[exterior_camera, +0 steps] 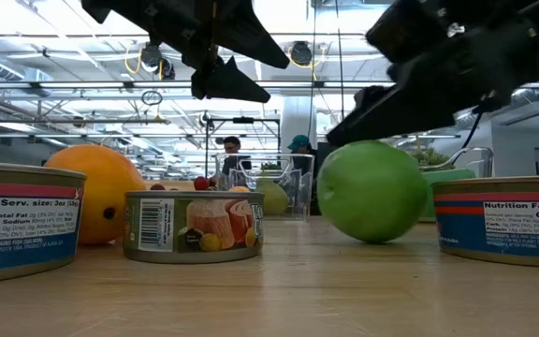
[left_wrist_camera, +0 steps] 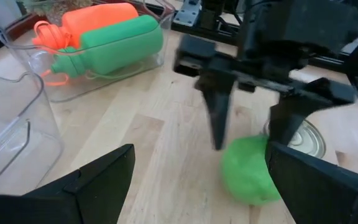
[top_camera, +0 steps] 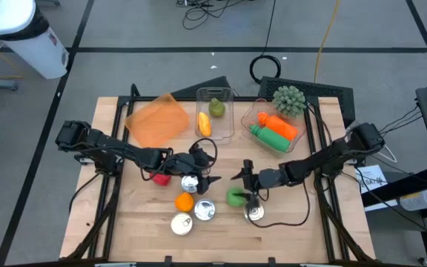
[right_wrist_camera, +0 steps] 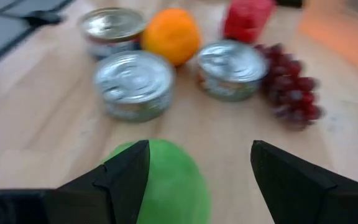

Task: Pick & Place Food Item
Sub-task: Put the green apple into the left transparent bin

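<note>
From above, the right gripper (top_camera: 245,187) reaches in from the right edge of the wooden tabletop (top_camera: 117,222) and hangs over a green lime-like fruit (top_camera: 236,196) lying near the middle of the front half, beside a tin can (top_camera: 254,213). Its fingers stand spread, one over the fruit and the other beyond its far side, not pressed on it. The left gripper (top_camera: 208,180) comes in from the left edge, jaws spread and holding nothing, over a second can (top_camera: 190,183). An orange (top_camera: 184,201) and two more cans (top_camera: 204,211) (top_camera: 181,224) sit toward the front edge. Along the far edge stand a clear bin (top_camera: 215,113) with a pear and a yellow fruit, a clear tray (top_camera: 252,119) holding orange and green bottles, and an orange lid (top_camera: 158,119).

At table height, the green fruit (exterior_camera: 373,191) rests on the wood with the right arm's dark fingers slanting down just above it; whether they touch it cannot be told. The left gripper (exterior_camera: 227,80) hangs clear above a labelled can (exterior_camera: 193,226), with the orange (exterior_camera: 98,192) behind.

The left wrist camera looks past its own spread fingers (left_wrist_camera: 89,186) at the right gripper (left_wrist_camera: 253,127) over the green fruit (left_wrist_camera: 247,168), bottles (left_wrist_camera: 104,37) in the tray beyond.

The right wrist camera shows the green fruit (right_wrist_camera: 166,186) partly between its own parted fingers (right_wrist_camera: 123,177), nearer one than the other, with three cans (right_wrist_camera: 134,84), the orange (right_wrist_camera: 171,34), red grapes (right_wrist_camera: 291,93) and a red item (right_wrist_camera: 247,18) ahead.
</note>
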